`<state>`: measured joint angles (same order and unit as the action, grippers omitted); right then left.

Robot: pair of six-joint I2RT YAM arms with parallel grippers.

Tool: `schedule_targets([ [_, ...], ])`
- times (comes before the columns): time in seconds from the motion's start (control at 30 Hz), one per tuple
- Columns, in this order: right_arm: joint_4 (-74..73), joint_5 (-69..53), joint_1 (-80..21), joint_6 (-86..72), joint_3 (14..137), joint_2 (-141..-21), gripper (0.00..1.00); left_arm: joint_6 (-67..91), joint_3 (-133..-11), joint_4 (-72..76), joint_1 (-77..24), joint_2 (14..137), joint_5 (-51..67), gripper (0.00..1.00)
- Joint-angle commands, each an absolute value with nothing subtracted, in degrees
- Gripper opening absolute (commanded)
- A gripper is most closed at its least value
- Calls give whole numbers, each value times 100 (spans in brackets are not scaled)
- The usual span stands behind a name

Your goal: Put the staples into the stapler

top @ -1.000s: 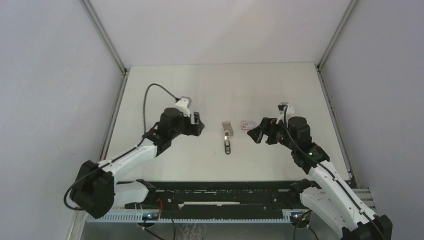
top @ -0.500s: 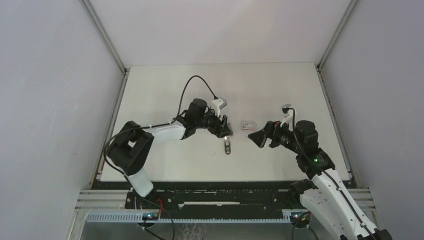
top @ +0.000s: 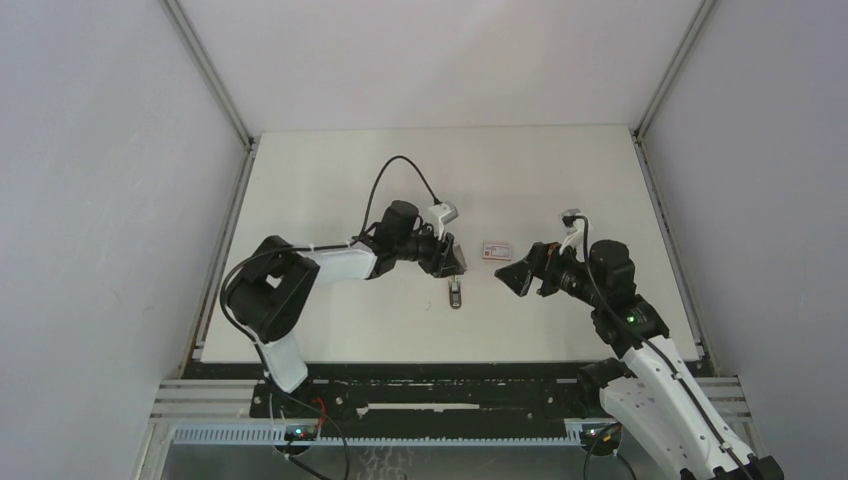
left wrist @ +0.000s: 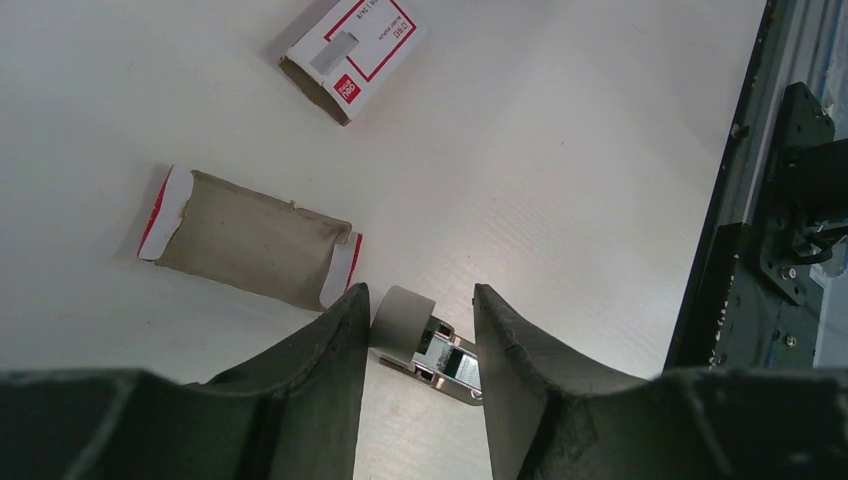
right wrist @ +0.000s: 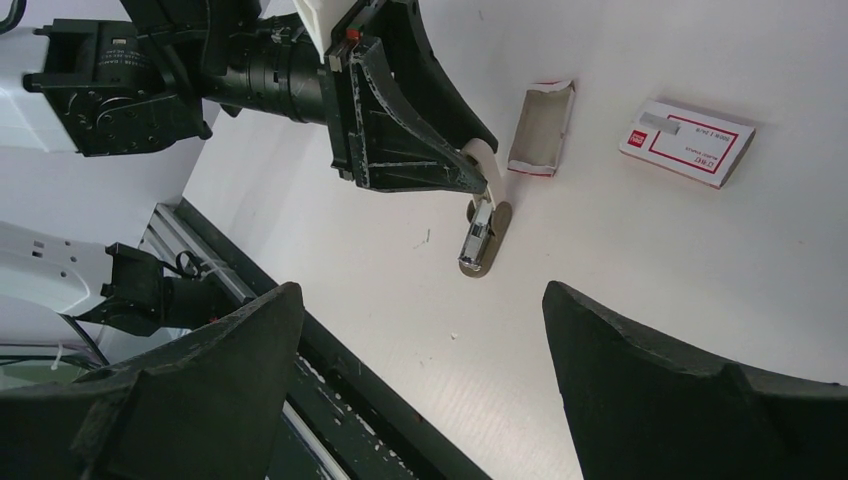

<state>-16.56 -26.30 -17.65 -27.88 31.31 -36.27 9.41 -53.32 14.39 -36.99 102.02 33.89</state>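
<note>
Pale stapler (left wrist: 404, 318), metal channel bared, sits between our left claw's (left wrist: 418, 296) spread fingers; right claw (right wrist: 420, 290) gapes at three o'clock.

Both arms wore the same livery: glossy white shells on the long links and matte black housings at every joint. The left arm (top: 340, 265) had a thin black cable (top: 385, 172) arching free of it to a small, pale grey camera block (top: 443, 212) at the wrist. The right arm (top: 665, 375) bore a similar pale block (top: 570, 214) at its wrist, and a tiny green light (top: 630, 319) glowed on one black joint. The left gripper (left wrist: 415, 300) had dark charcoal fingers (left wrist: 310, 350), wedge-shaped, with rough, grainy edges. Seen from the side, they showed ribbed triangular webs and small screws. The right gripper (right wrist: 420, 295) matched it in colour and shape.
</note>
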Motion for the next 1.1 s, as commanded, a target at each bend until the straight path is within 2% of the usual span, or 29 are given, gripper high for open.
schedule_targets([
  [0.0, -1461, -2717, -1731, -2803, 3141, -3612, 88, 817, -5626, 1538, -3727, 10195, 3515, 47],
  [0.07, -1461, -2718, -1731, -2819, 3139, -3596, 88, 817, -5616, 1538, -3727, 10210, 3513, 46],
  [0.23, -1467, -2719, -1731, -2835, 3139, -3590, 88, 797, -5541, 1487, -3727, 10129, 3360, 25],
  [0.33, -1453, -2723, -1731, -2834, 3138, -3581, 88, 835, -5329, 1591, -3727, 9933, 3097, 19],
  [0.5, -1404, -2727, -1731, -2841, 3138, -3604, 88, 1104, -4685, 2081, -3727, 9250, 2250, 1],
  [0.87, -1054, -2536, -1731, -2955, 2971, -3768, 87, 2664, -2370, 3575, -3727, 7125, -1578, 0],
  [1.07, -818, -2565, -1731, -3115, 2849, -3863, 87, 3073, -1987, 3586, -3741, 6937, -2654, 0],
])
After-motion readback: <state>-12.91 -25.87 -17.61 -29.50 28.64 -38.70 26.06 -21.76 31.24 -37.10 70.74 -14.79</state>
